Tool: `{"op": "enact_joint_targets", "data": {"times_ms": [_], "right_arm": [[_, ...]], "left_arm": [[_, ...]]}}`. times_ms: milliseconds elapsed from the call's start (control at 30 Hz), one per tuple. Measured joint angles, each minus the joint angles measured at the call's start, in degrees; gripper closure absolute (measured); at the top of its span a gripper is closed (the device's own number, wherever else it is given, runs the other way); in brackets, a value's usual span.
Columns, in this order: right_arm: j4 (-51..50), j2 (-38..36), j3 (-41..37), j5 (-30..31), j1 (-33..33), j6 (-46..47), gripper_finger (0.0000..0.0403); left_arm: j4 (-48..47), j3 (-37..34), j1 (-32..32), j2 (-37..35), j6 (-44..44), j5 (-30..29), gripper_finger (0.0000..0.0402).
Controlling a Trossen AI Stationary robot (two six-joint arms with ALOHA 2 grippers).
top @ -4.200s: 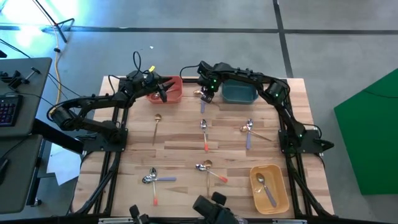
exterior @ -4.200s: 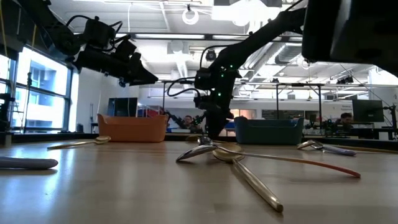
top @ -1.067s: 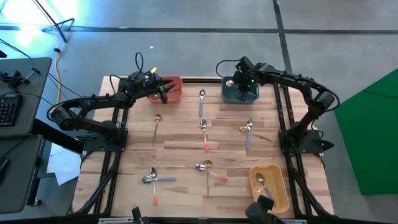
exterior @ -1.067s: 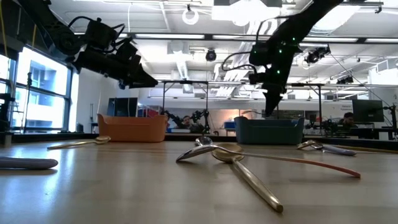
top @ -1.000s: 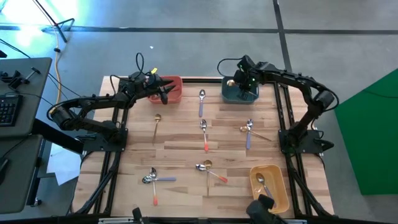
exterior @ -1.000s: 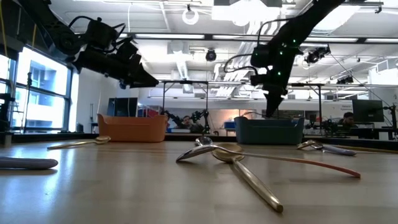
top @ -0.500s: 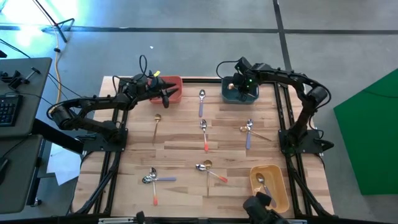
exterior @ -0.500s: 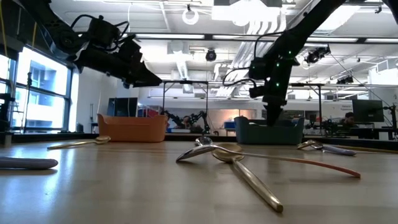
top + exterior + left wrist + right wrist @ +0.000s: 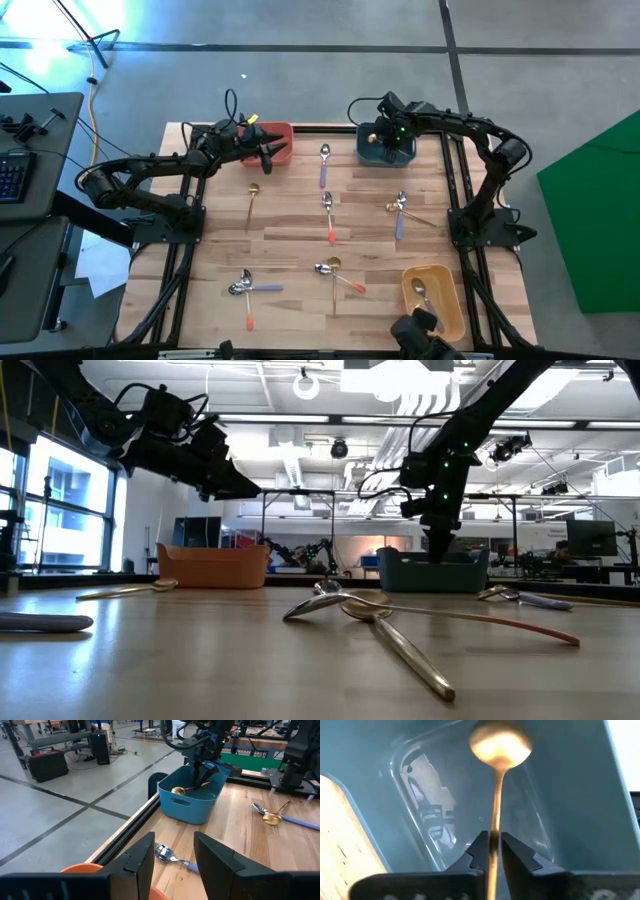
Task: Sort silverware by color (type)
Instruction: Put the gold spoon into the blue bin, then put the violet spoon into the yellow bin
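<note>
– Gold spoon (image 9: 495,795) in the teal bowl (image 9: 408,158), is that it?

– Nearly. My right gripper (image 9: 492,851) is clenched on its handle, and the spoon's bowl hangs low inside the teal bowl. Four seconds ago that gripper was down at the table (image 9: 290,240) between the coral bowl (image 9: 284,130) and the teal one. A second ago it hung higher above the teal one. So I judge the carry done and only the let-go left.

– And the left?

– The left gripper (image 9: 268,150) hovers over the coral bowl, fingers apart, holding nothing. It has nudged slightly toward the table's middle.

– The count?

– Eleven spoons, three bowls.
- Gold, four: the held one, a lone spoon (image 9: 252,200) near the left arm, one in the right-hand pair (image 9: 400,208), and one in the front-middle pair (image 9: 335,275).
- Purple, four: one (image 9: 324,160) between the coral and teal bowls, one in the right-hand pair, one in the front-left pair (image 9: 247,290), and one lying in the yellow bowl (image 9: 450,285).
- Orange-red, three: the centre spoon (image 9: 328,215), plus one in each front pair.

– So the sort is young?

– By my reading, yes. Nine still lie on the wood.
</note>
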Motion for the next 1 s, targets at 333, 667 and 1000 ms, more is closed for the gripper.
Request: {"op": "enact_joint_targets", "data": {"times_ms": [333,667,1000], "right_arm": [[-2.5,-1.9,1.5,2.0,1.2,1.4,0.0296],[7.8,-18.4,-7.2,-2.7,9.8,6.2,0.0391],[43.1,-35.8,-31.8,2.1,27.2,17.9,0.0402]], "left_arm": [[0.0,0.0,-0.9,0.0,0.6,0.0,0.0273],[-2.8,0.0,-3.4,0.0,4.6,0.0,0.0288],[-6.9,0.2,-9.3,0.0,7.7,1.3,0.0341]]}}
